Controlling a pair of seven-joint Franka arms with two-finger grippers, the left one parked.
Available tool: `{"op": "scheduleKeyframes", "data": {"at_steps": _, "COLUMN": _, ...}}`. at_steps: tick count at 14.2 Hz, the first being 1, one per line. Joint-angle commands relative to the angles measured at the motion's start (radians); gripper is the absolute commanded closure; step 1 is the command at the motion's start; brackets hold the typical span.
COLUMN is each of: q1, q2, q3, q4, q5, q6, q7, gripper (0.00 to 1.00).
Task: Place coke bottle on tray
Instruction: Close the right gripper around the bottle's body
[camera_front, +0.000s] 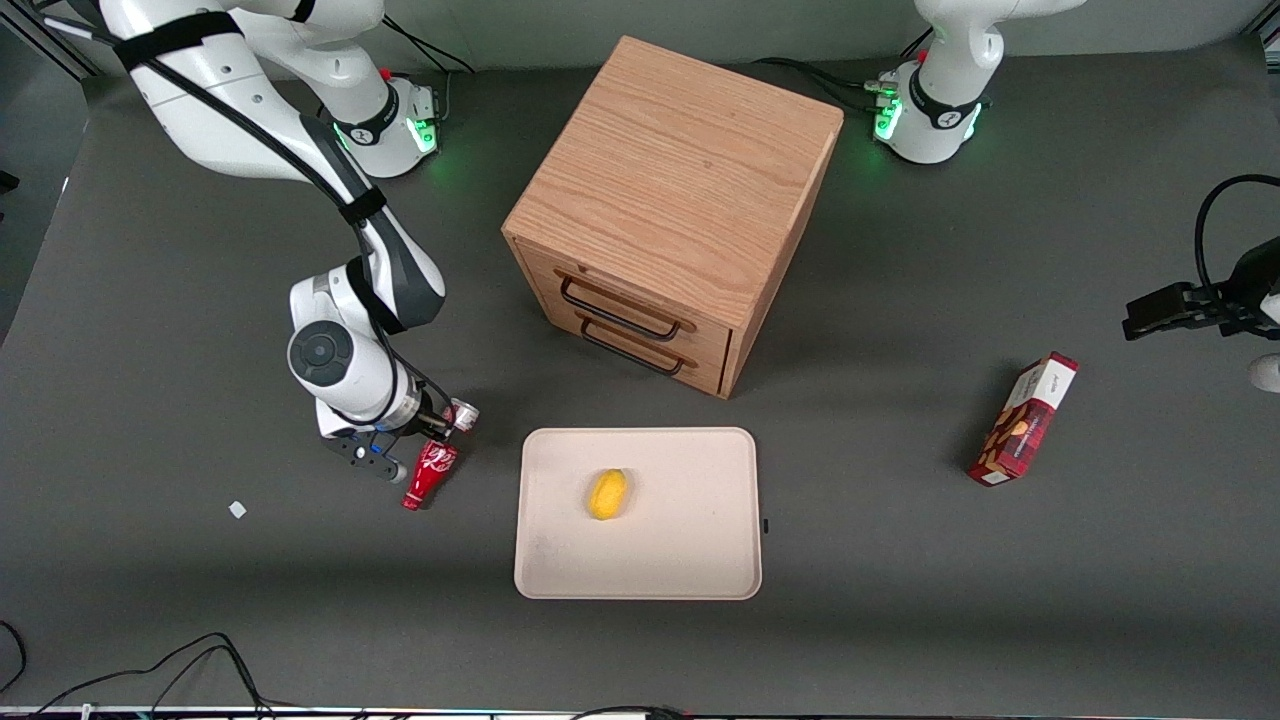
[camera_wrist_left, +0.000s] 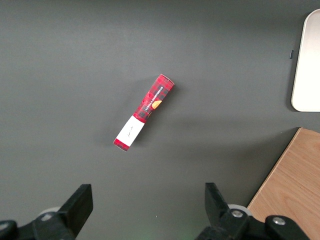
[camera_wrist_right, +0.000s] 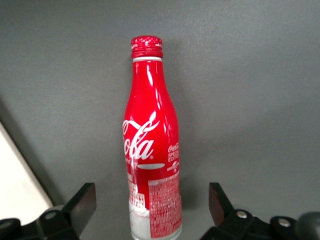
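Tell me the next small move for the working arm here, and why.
Probably lower the open gripper to the coke bottle. The wrist view shows its fingers spread on either side of the bottle's lower body, apart from it. In the front view the bottle lies on the table beside the tray, which holds only a yellow fruit, so nothing has been lifted yet.

Right arm reaching low near the table, claw (camera_front: 425, 452) angled down, fingers (camera_wrist_right: 80, 205) spread wide
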Motion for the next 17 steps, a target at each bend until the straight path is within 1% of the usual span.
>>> {"op": "scheduleKeyframes", "data": {"at_steps": 1, "q1": 0.008, "q2": 0.05, "q3": -0.004, "q4": 0.033, "q5": -0.072, "q6": 0.008, "q7": 0.052, "gripper": 0.0}}
{"op": "scheduleKeyframes", "data": {"at_steps": 3, "q1": 0.01, "q2": 0.076, "q3": -0.005, "q4": 0.053, "q5": -0.086, "q6": 0.008, "q7": 0.055, "gripper": 0.0}}
{"op": "scheduleKeyframes", "data": {"at_steps": 5, "q1": 0.01, "q2": 0.108, "q3": -0.005, "q4": 0.079, "q5": -0.087, "q6": 0.008, "q7": 0.057, "gripper": 0.0}}
{"op": "scheduleKeyframes", "data": {"at_steps": 9, "q1": 0.02, "q2": 0.126, "q3": -0.013, "q4": 0.091, "q5": -0.089, "q6": 0.011, "q7": 0.063, "gripper": 0.0}}
{"op": "scheduleKeyframes", "data": {"at_steps": 10, "q1": 0.02, "q2": 0.126, "q3": -0.013, "q4": 0.091, "q5": -0.089, "q6": 0.015, "q7": 0.063, "gripper": 0.02}}
{"op": "scheduleKeyframes", "data": {"at_steps": 11, "q1": 0.02, "q2": 0.126, "q3": -0.014, "q4": 0.091, "q5": -0.09, "q6": 0.015, "q7": 0.063, "gripper": 0.05}}
{"op": "scheduleKeyframes", "data": {"at_steps": 12, "q1": 0.02, "q2": 0.129, "q3": -0.014, "q4": 0.091, "q5": -0.095, "q6": 0.017, "q7": 0.065, "gripper": 0.19}}
{"op": "scheduleKeyframes", "data": {"at_steps": 13, "q1": 0.02, "q2": 0.129, "q3": -0.014, "q4": 0.091, "q5": -0.095, "q6": 0.02, "q7": 0.065, "gripper": 0.67}}
{"op": "scheduleKeyframes", "data": {"at_steps": 14, "q1": 0.02, "q2": 0.129, "q3": -0.014, "q4": 0.088, "q5": -0.098, "q6": 0.026, "q7": 0.077, "gripper": 1.0}}
{"op": "scheduleKeyframes", "data": {"at_steps": 16, "q1": 0.02, "q2": 0.128, "q3": -0.013, "q4": 0.087, "q5": -0.154, "q6": 0.032, "q7": 0.116, "gripper": 1.0}}
{"op": "scheduleKeyframes", "data": {"at_steps": 17, "q1": 0.02, "q2": 0.129, "q3": -0.011, "q4": 0.087, "q5": -0.171, "q6": 0.032, "q7": 0.129, "gripper": 1.0}}
